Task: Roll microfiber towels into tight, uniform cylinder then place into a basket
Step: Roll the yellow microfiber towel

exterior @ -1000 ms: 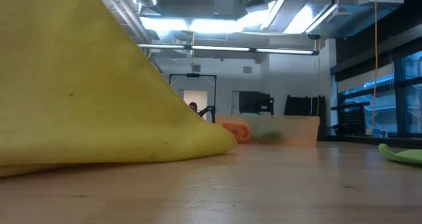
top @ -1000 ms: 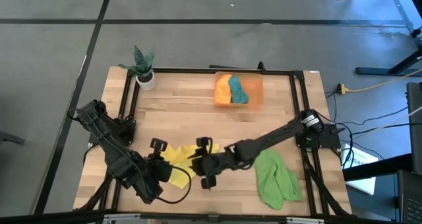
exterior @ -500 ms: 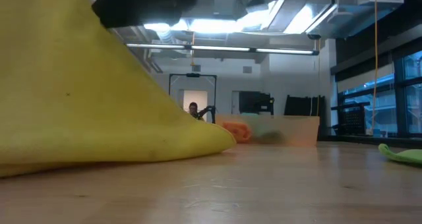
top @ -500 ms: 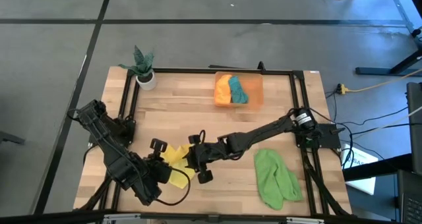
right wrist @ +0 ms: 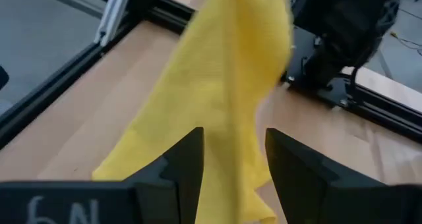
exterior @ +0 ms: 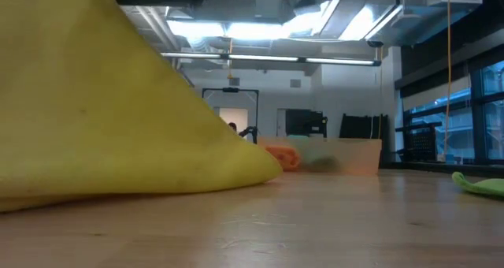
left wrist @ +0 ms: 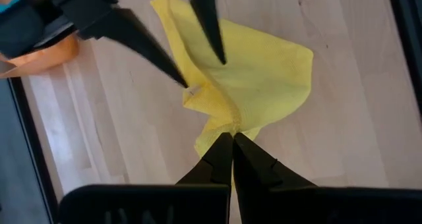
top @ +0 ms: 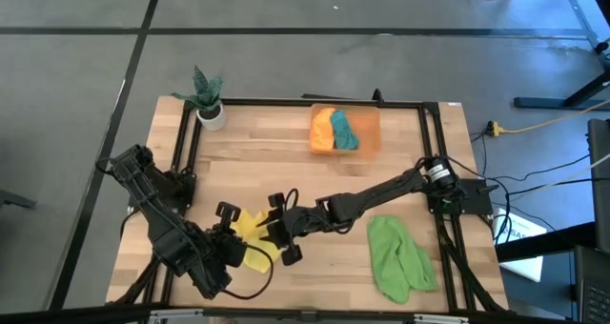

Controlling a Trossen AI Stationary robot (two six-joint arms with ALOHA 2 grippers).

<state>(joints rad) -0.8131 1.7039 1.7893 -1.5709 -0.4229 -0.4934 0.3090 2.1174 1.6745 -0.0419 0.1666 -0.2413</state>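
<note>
The yellow towel (top: 250, 223) stands near the table's front left, pulled up into a tent shape (exterior: 94, 126); its lower edges rest on the wood. My left gripper (left wrist: 231, 140) is shut on the towel's top. My right gripper (right wrist: 234, 133) reaches in from the right, open. Its fingers stand on either side of the raised yellow cloth (right wrist: 217, 72); I cannot tell whether they touch it. The orange basket (top: 370, 114) at the far edge holds an orange towel (top: 322, 131) and a teal one (top: 343, 131). A light green towel (top: 396, 257) lies crumpled at the front right. My left gripper pinches a bunched peak of the yellow towel (left wrist: 227, 126) between its two shut fingers, coming steeply from above and from the table's left. The cloth hangs down from the fingers and spreads out, its lower part lying on the table.
A white pot with a green plant (top: 208, 95) stands at the far left corner. A black frame (top: 286, 102) borders the table. Bare wood lies between the yellow towel and the basket (exterior: 346, 154).
My right gripper has moved toward the table's left edge and a little down, toward the yellow towel. It has turned somewhat on the way and now straddles the raised cloth. It stays open.
</note>
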